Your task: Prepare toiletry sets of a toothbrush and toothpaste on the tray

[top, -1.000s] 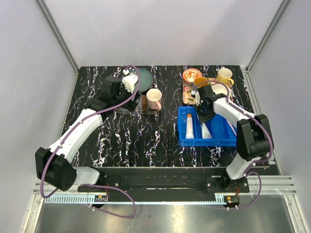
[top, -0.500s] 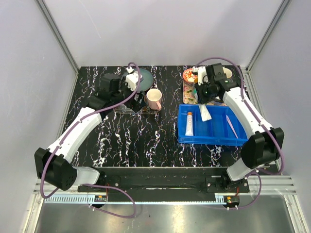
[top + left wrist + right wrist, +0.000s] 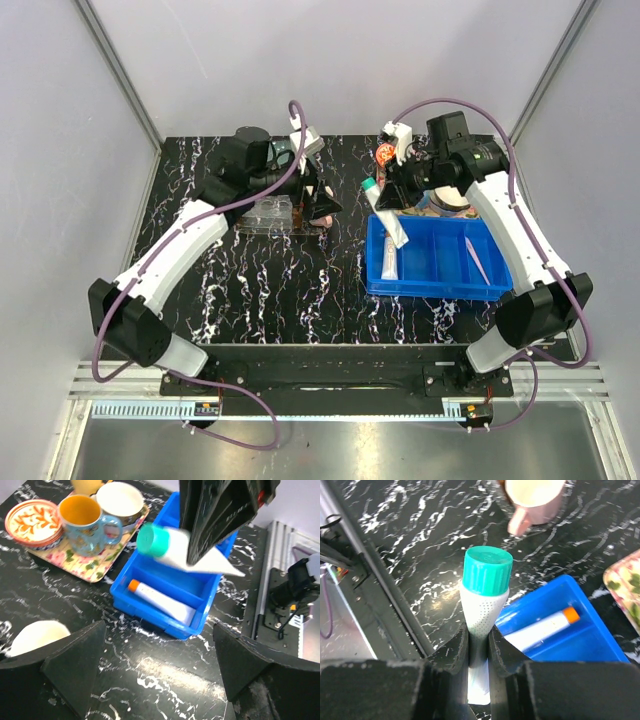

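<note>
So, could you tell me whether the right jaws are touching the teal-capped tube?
Touching. The right wrist view shows the right jaws squeezing the teal-capped tube.

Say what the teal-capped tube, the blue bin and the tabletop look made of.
Tube: probably soft plastic, with a matte white body tapering to a flat tail and a hard-looking teal cap.
Bin: rigid moulded plastic, smooth with a slight sheen and uniform blue walls.
Table: black with white marble-like veins and some sheen. Whether it is real stone or a printed laminate cannot be told.
</note>
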Controlling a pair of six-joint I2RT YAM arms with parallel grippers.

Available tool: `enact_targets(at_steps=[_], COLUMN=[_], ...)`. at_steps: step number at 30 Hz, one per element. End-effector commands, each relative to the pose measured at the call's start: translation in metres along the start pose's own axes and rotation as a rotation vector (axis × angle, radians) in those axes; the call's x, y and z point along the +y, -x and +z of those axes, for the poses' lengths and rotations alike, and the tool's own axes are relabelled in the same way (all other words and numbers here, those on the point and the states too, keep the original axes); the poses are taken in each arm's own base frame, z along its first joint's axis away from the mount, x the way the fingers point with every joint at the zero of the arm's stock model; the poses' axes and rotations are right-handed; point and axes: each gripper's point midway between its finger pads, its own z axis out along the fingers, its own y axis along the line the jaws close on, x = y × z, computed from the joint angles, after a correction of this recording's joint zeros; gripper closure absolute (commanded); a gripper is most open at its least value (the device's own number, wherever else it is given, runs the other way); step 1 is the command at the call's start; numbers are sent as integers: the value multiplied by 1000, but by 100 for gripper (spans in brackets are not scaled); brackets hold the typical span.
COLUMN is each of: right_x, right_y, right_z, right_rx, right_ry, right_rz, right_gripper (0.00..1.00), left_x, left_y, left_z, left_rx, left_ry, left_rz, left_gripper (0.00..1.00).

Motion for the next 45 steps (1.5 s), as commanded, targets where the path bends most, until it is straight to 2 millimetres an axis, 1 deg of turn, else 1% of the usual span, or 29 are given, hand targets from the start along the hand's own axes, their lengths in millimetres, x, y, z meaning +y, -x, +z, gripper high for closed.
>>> enact_targets(at_steps=[1, 3, 4, 5, 7, 10, 16, 17, 22, 24, 27, 30, 35, 37, 40, 41, 43, 45], right_x=[50, 58, 62, 65, 68, 71, 74, 73, 74, 74, 75, 75, 76, 75, 75, 74, 73, 73], right_y=[23, 25, 26, 27, 28, 28, 24, 24, 20, 20, 18, 18, 17, 17, 15, 15, 15, 14], right_z=[-18, -19, -19, -20, -21, -21, -18, -18, -18, -18, -18, -19, -19, -18, -17, -17, -17, -16], right_rx=[-87, -94, -96, -99, -104, -106, -95, -96, -90, -91, -90, -91, -90, -91, -86, -86, -85, -82], right_ry=[169, 205, 218, 226, 236, 245, 261, 261, 260, 260, 260, 258, 259, 257, 253, 245, 240, 238], right_rz=[-117, -124, -132, -135, -142, -145, -140, -142, -141, -142, -137, -137, -130, -125, -118, -118, -115, -116], right_gripper=[93, 93, 93, 93, 93, 93, 92, 92, 92, 92, 92, 92, 92, 92, 91, 91, 90, 90], left_x=[-21, -25, -26, -29, -34, -40, -43, -45, -43, -44, -44, -45, -48, -50, -49, -48, -47, -46], left_y=[33, 39, 36, 40, 41, 43, 48, 51, 49, 47, 43, 43, 43, 43, 41, 41, 39, 39], left_z=[11, 16, 22, 22, 26, 31, 38, 38, 39, 40, 41, 41, 43, 44, 46, 46, 48, 49], left_rx=[-88, -107, -98, -103, -104, -107, -114, -119, -117, -113, -105, -102, -99, -97, -91, -91, -83, -80], left_ry=[-131, -160, -175, -192, -220, -254, -289, -296, -296, -297, -308, -317, -331, -340, -335, -329, -325, -321], left_rz=[34, 44, 15, 18, 12, -2, -31, -32, -36, -36, -45, -48, -54, -56, -60, -61, -69, -69], left_gripper=[7, 5, 5, 5, 3, 2, 3, 5, 14, 18, 22, 23, 27, 33, 37, 42, 48, 57])
